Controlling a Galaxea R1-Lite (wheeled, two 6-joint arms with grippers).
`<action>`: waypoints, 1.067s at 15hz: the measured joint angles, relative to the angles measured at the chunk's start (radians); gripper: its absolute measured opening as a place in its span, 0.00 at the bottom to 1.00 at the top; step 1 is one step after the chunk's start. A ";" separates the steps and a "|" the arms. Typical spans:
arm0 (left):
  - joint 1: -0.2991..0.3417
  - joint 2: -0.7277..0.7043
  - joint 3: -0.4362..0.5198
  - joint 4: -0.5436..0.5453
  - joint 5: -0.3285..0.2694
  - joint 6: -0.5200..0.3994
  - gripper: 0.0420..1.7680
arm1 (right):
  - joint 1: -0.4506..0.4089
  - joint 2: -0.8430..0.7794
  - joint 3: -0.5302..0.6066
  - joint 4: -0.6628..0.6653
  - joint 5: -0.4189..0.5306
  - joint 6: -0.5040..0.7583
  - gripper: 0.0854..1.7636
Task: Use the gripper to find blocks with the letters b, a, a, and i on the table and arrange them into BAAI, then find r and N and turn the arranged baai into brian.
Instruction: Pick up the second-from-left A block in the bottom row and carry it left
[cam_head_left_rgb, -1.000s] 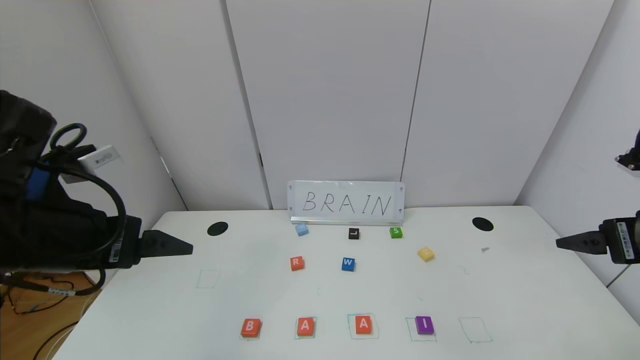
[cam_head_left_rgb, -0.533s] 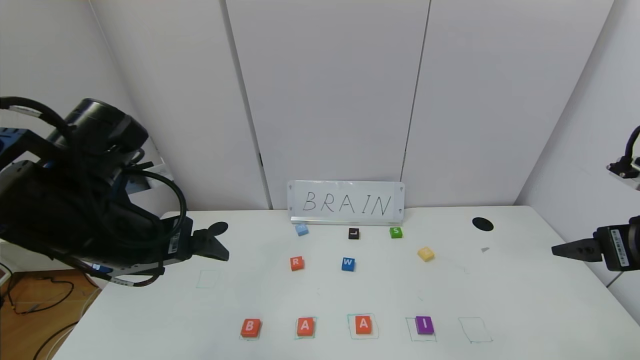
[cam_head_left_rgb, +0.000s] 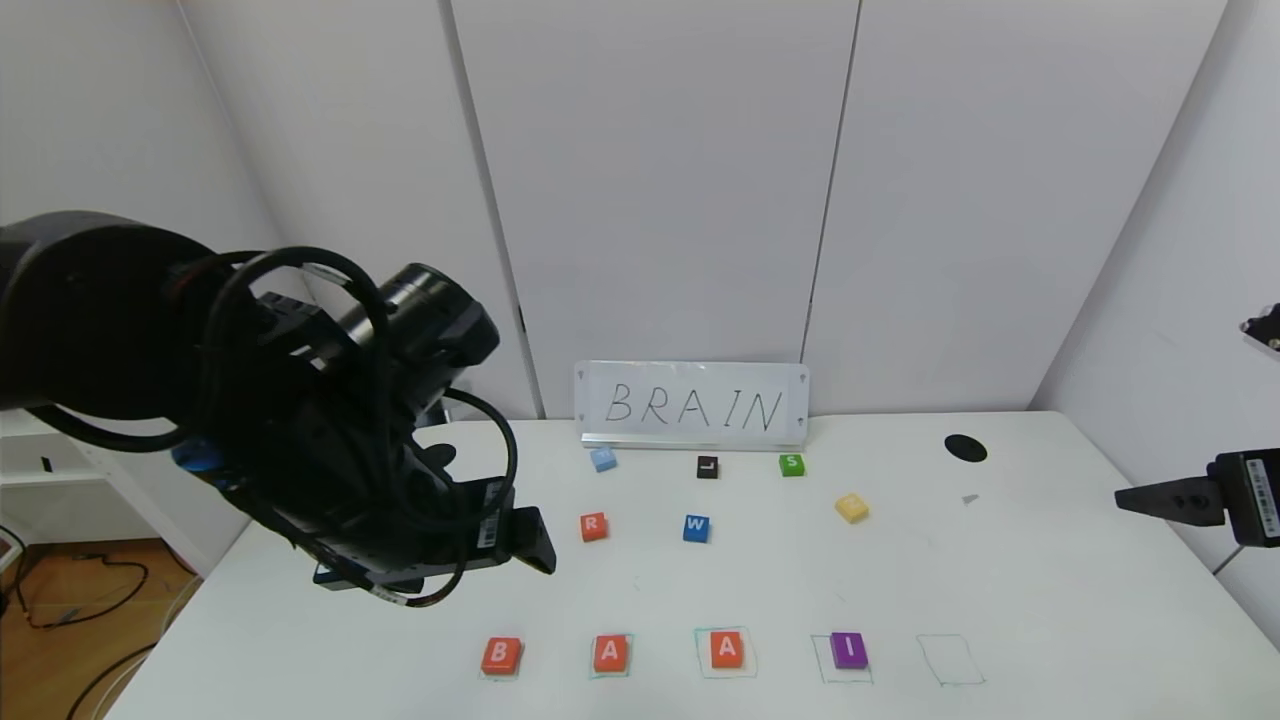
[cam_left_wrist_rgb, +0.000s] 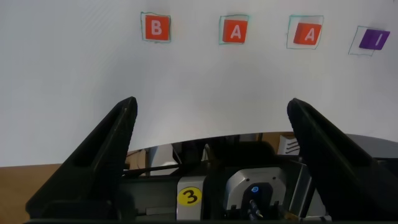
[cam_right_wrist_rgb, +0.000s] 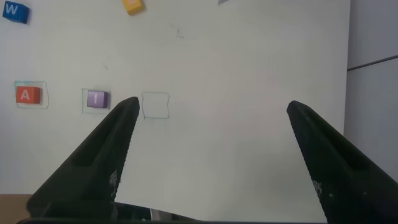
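Left gripper (cam_head_left_rgb: 535, 541), jaws wide and empty, hangs high, just short of the B and first A; right gripper (cam_head_left_rgb: 1135, 497) wide too.

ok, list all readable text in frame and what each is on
"BRAIN": white sign at the table's back edge
"B": orange block
"A": orange block
"A": orange block
"I": purple block
"R": orange block
"W": blue block
"L": black block
"S": green block
"3": yellow sticker, left wrist
Unreadable: yellow block, light blue block
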 joint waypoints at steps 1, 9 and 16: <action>-0.021 0.020 0.000 -0.005 0.001 -0.001 0.97 | 0.004 -0.003 0.004 -0.001 -0.006 -0.001 0.97; -0.116 0.223 -0.004 -0.147 0.077 -0.106 0.97 | 0.037 -0.017 0.035 -0.010 -0.037 -0.008 0.97; -0.155 0.359 0.032 -0.247 0.089 -0.132 0.97 | 0.038 -0.017 0.042 -0.013 -0.039 -0.009 0.97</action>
